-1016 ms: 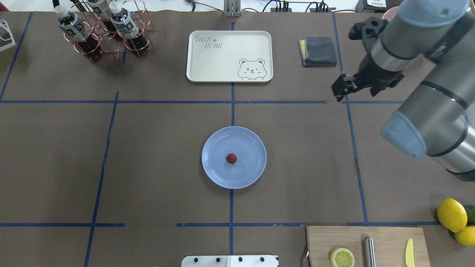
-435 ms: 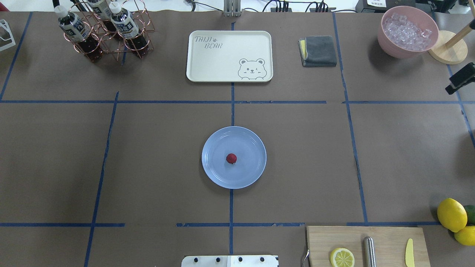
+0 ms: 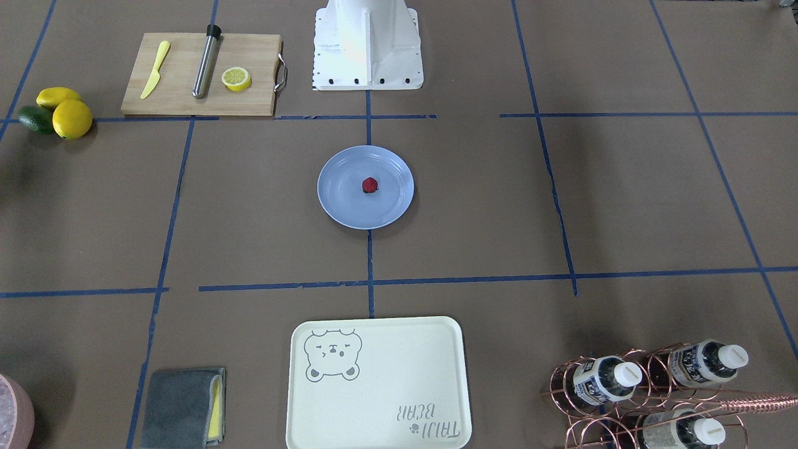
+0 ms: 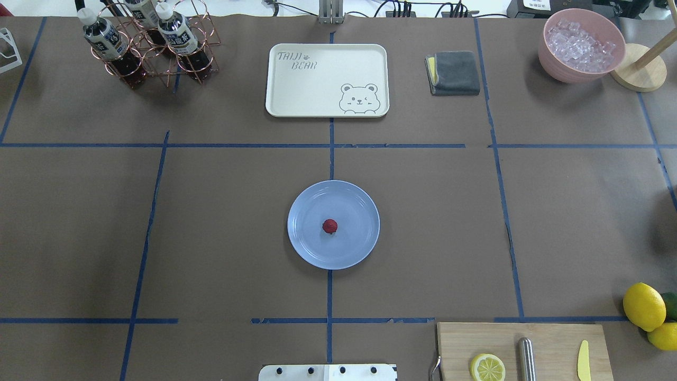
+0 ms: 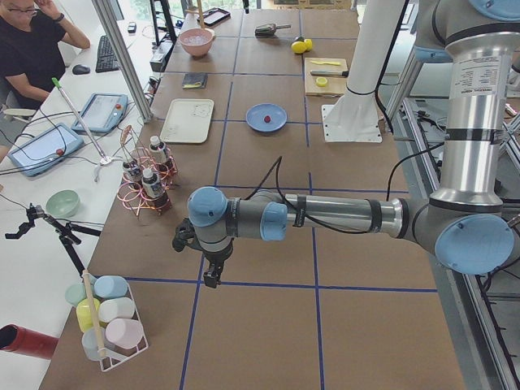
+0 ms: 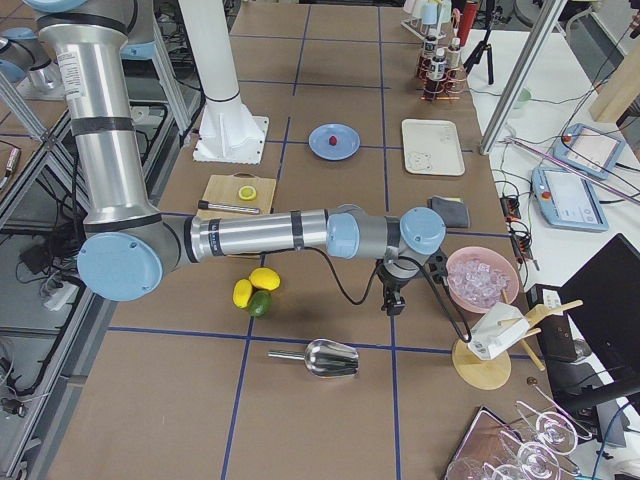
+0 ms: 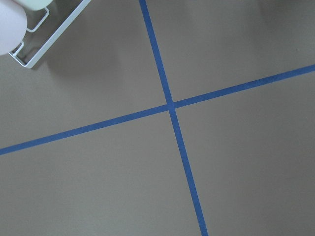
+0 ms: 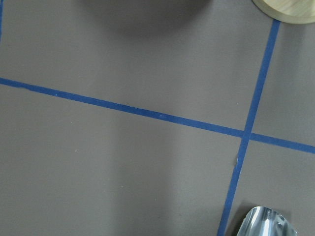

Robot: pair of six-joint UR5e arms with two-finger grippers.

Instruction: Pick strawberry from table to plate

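The small dark-red strawberry (image 4: 329, 226) lies near the middle of the round light-blue plate (image 4: 355, 209), which sits at the centre of the brown paper table (image 4: 211, 222). The front view shows the same: strawberry (image 3: 370, 184) on plate (image 3: 340, 196). Neither gripper is near it. My left gripper (image 5: 213, 276) hangs over bare table far off at the left end, beside a bottle rack. My right gripper (image 6: 393, 304) hangs over the table at the right end, near the pink bowl. Both are open. The wrist views show taped paper, with a corner of the white cup rack in the left one and the scoop's tip and the wooden stand's edge in the right.
A cream bear tray (image 4: 327, 79) and a grey cloth (image 4: 454, 72) lie behind the plate. A copper bottle rack (image 4: 151, 45) stands far left, a pink bowl of ice (image 4: 581, 45) far right. Cutting board (image 4: 521, 352) and lemons (image 4: 644, 307) are at the near right. A metal scoop (image 6: 325, 357) lies near the right gripper.
My right arm has swung out of the overhead view to the right, uncovering the pink bowl and wooden stand. The strawberry and plate have not moved.
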